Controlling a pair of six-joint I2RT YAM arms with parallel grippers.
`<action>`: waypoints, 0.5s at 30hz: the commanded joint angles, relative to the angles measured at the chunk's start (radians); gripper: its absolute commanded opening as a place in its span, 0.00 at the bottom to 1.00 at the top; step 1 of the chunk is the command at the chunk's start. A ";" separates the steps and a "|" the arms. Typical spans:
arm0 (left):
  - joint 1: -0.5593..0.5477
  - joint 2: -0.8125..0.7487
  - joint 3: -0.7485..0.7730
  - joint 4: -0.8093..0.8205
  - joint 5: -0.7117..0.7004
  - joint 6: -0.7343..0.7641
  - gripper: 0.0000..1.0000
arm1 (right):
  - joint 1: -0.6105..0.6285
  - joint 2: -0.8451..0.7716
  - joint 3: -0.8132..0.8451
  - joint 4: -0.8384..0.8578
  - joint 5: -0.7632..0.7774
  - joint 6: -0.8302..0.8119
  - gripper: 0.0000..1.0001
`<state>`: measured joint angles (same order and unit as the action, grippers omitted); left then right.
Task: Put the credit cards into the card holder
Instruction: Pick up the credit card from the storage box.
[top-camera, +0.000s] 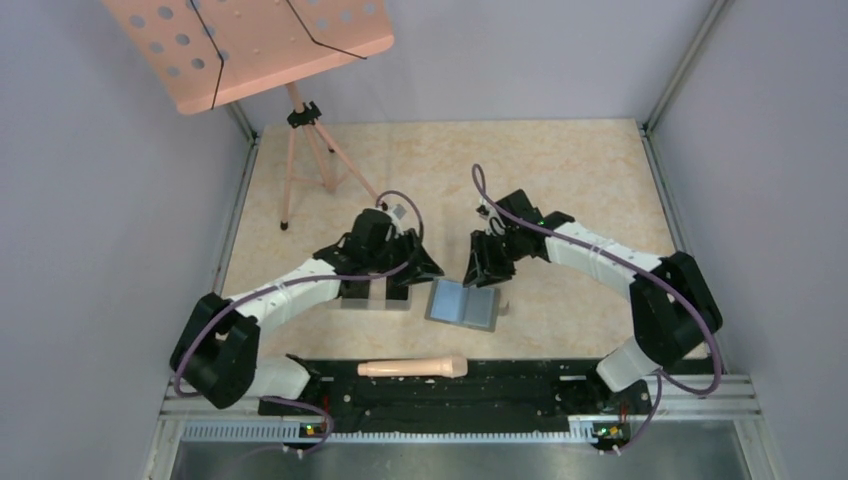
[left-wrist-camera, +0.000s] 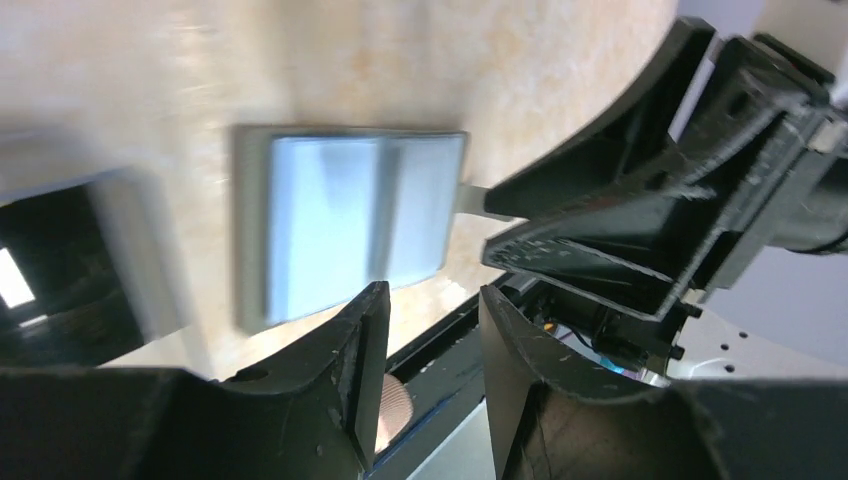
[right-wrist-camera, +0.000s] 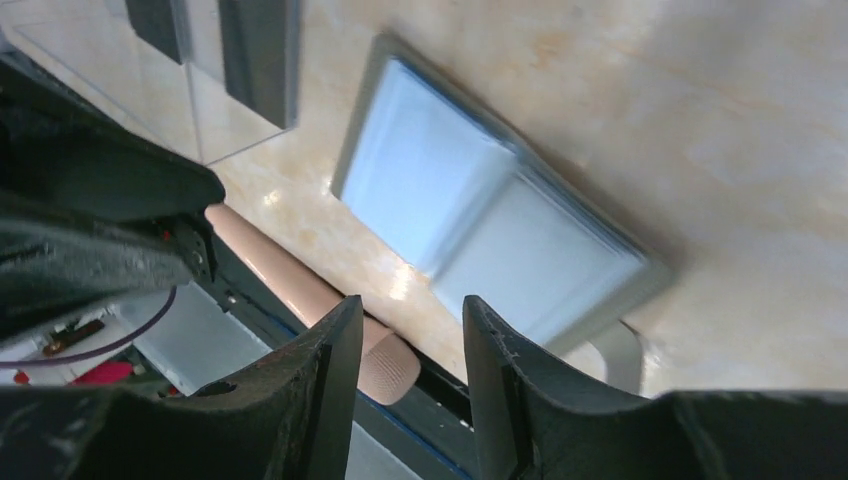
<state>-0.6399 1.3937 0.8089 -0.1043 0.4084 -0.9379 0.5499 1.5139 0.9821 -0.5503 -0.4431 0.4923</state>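
Observation:
The card holder (top-camera: 462, 303) lies open on the table, bluish-gray inside up, its snap tab (left-wrist-camera: 475, 198) on the right edge. It also shows in the left wrist view (left-wrist-camera: 340, 225) and the right wrist view (right-wrist-camera: 480, 230). Two black credit cards (top-camera: 357, 290) sit in a clear plastic box (top-camera: 375, 300) to its left; they also show in the right wrist view (right-wrist-camera: 258, 60). My left gripper (top-camera: 408, 270) hovers over the box's right end, open and empty (left-wrist-camera: 430, 350). My right gripper (top-camera: 487, 268) hovers over the holder's far edge, open and empty (right-wrist-camera: 410, 340).
A pink cylindrical handle (top-camera: 412, 367) lies on the black rail at the near edge. A pink perforated music stand (top-camera: 250, 45) on a tripod stands at the back left. Metal frame posts border the table on both sides.

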 joint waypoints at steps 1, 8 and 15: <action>0.124 -0.173 -0.100 -0.021 0.026 0.006 0.43 | 0.085 0.081 0.103 0.103 -0.065 0.061 0.43; 0.247 -0.289 -0.069 -0.386 -0.199 0.158 0.42 | 0.181 0.231 0.206 0.199 -0.146 0.160 0.45; 0.257 -0.100 0.059 -0.563 -0.227 0.267 0.41 | 0.232 0.347 0.257 0.317 -0.221 0.259 0.45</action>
<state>-0.3847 1.1934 0.7864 -0.5415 0.2092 -0.7612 0.7517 1.8076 1.1732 -0.3428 -0.5961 0.6689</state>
